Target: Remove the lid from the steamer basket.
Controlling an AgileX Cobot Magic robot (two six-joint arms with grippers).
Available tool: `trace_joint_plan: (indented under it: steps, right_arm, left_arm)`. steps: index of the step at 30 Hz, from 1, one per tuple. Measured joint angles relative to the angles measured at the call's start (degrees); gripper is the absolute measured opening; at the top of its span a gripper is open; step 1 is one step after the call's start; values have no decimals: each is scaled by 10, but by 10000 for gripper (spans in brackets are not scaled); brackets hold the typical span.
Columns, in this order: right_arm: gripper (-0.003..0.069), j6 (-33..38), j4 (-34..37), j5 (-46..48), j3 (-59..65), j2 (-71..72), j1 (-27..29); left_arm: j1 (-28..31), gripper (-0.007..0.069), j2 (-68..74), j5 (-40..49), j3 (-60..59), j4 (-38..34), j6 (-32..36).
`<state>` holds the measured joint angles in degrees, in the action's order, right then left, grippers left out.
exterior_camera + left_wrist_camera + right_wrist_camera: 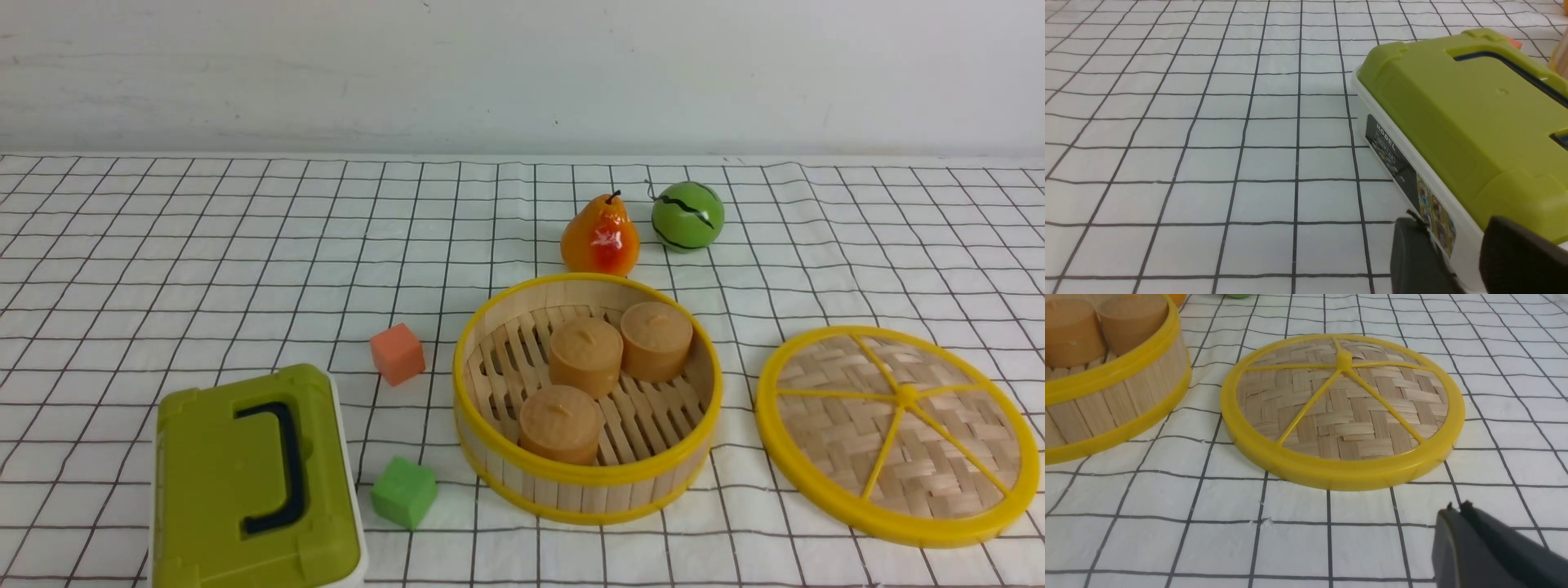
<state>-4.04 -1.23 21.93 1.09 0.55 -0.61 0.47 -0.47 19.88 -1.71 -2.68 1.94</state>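
Note:
The steamer basket (588, 478) stands uncovered on the checked cloth, near the middle, with three brown round cakes (585, 357) inside. The lid (833, 425) lies flat on the cloth just right of the basket, apart from it. Neither gripper shows in the front view. In the right wrist view my right gripper (1455, 508) is shut and empty, a little short of the lid's (1343, 412) near rim; the basket (1114, 396) is beside the lid. In the left wrist view my left gripper (1453, 245) is open and holds nothing.
An olive-green box with a dark handle (245, 482) sits front left; the left gripper is close to its corner (1453, 114). An orange cube (397, 353) and a green cube (403, 492) lie left of the basket. A toy pear (600, 237) and a green ball (687, 216) stand behind it.

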Motion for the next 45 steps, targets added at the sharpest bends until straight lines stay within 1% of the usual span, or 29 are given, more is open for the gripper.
trace_joint_plan:
  steps: [45]
  right_arm:
    - [41, 0, 0, 0, 0, 0, 0]
  left_arm:
    - [0, 239, 0, 0, 0, 0, 0]
